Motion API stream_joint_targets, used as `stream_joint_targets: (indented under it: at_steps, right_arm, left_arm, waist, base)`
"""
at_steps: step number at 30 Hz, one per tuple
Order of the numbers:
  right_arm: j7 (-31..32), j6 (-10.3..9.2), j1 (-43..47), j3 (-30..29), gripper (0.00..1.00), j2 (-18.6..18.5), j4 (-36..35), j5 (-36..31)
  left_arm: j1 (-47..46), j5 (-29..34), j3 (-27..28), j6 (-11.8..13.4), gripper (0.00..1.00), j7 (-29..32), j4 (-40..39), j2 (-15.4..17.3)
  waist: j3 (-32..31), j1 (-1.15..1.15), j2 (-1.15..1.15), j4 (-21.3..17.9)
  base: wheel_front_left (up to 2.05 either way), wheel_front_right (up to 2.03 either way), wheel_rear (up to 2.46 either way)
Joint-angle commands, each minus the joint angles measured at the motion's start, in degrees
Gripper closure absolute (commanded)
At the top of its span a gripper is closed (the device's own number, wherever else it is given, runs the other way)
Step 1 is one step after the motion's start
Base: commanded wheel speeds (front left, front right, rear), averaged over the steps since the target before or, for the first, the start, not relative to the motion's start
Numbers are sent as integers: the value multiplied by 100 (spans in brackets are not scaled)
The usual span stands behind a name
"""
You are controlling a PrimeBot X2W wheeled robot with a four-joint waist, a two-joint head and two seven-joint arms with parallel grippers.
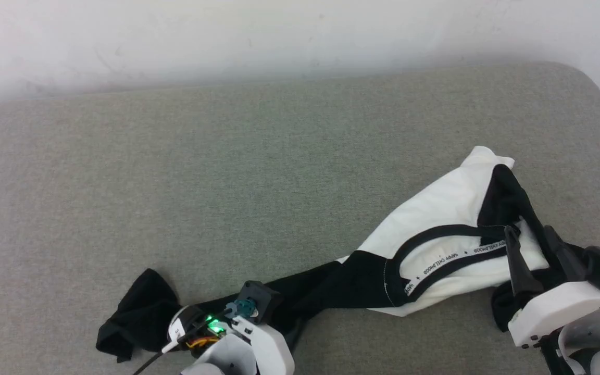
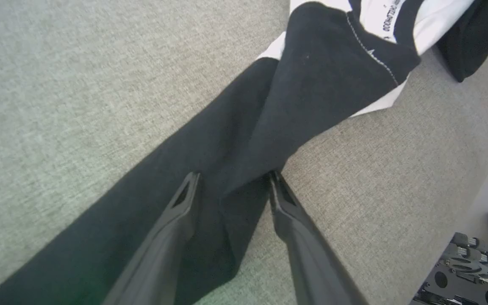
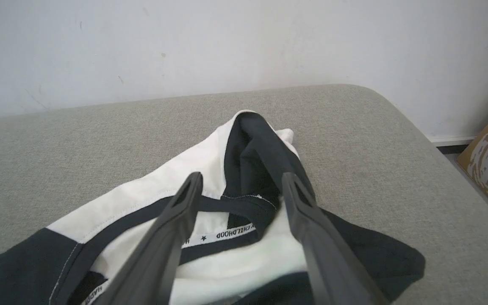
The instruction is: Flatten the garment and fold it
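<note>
Left gripper (image 2: 233, 176): fingers apart astride sleeve (image 2: 244, 127) | right gripper (image 3: 242, 178): apart over collar (image 3: 235, 204) | you pinch both ends — spread garment (image 1: 435, 219) 9-to-3 o'clock

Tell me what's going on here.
A two-armed robot is working on a black-and-white T-shirt that lies bunched and twisted on a grey table top. The left gripper has its fingers open astride a black sleeve. The right gripper has its fingers open over the collar. Neither grips the cloth, and the T-shirt is not yet flattened.
</note>
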Motion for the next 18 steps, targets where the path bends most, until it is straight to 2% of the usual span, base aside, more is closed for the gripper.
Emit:
stream_joint_targets:
  at_steps: [1,6,11,18]
  right_arm:
    - [-57,-6,-34,12,0,9,27,45]
    - [-80,-6,-46,32,0,9,67,70]
    - [-55,-6,-75,82,0,9,60,24]
    - [-6,-6,-138,292,0,9,79,12]
  left_arm:
    - [-132,96,43,108,100,-85,47,11]
    - [-388,296,416,609,100,-773,145,16]
    - [-932,446,1090,1189,100,-1556,359,228]
    - [-1379,290,1953,1737,100,-1886,686,616]
  waist:
    - [25,0,-1,-47]
    - [58,0,-1,-76]
    - [72,0,-1,-27]
    - [101,0,-1,-3]
  base:
    - [0,0,0]
    - [0,0,0]
    - [0,0,0]
    - [0,0,0]
